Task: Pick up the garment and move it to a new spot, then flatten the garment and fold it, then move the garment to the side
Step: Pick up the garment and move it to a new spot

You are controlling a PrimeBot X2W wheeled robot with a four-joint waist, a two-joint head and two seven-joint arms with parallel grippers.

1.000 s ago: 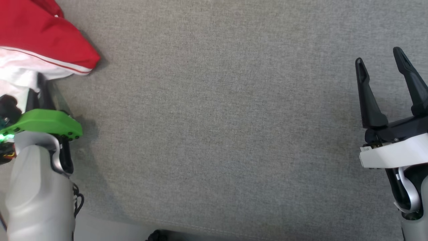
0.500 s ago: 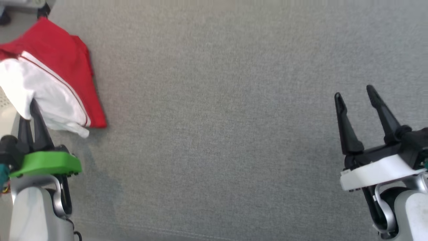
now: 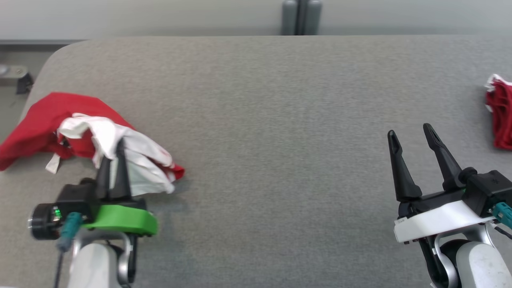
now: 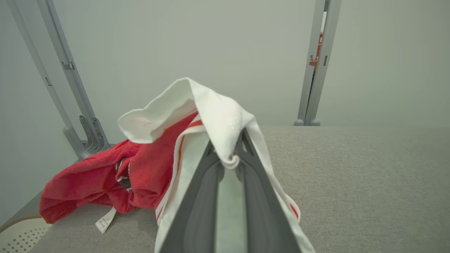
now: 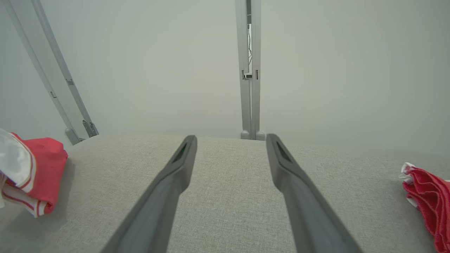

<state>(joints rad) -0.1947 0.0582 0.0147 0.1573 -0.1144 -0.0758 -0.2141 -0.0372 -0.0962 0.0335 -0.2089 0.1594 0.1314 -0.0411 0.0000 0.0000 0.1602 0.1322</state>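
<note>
The garment (image 3: 82, 134) is red and white and lies crumpled at the table's left end. My left gripper (image 3: 120, 145) is shut on a white fold of it, lifting that part while the red part trails on the table. The left wrist view shows the white cloth (image 4: 214, 116) draped over my closed fingertips, with the red part (image 4: 91, 179) to the left. My right gripper (image 3: 410, 134) hovers open over the table's right side with nothing between its fingers (image 5: 175, 172). The garment (image 5: 31, 172) appears at the left edge of the right wrist view.
The grey fabric-covered table (image 3: 272, 120) stretches wide between the two arms. A second red and white cloth (image 3: 500, 116) lies bunched at the far right edge (image 5: 427, 196). Grey metal posts (image 3: 301, 17) stand behind the table against a pale wall.
The head camera has tilted up, bringing the table's far edge and the wall into view. The left gripper stays shut on the garment, and now holds its white part higher off the table.
</note>
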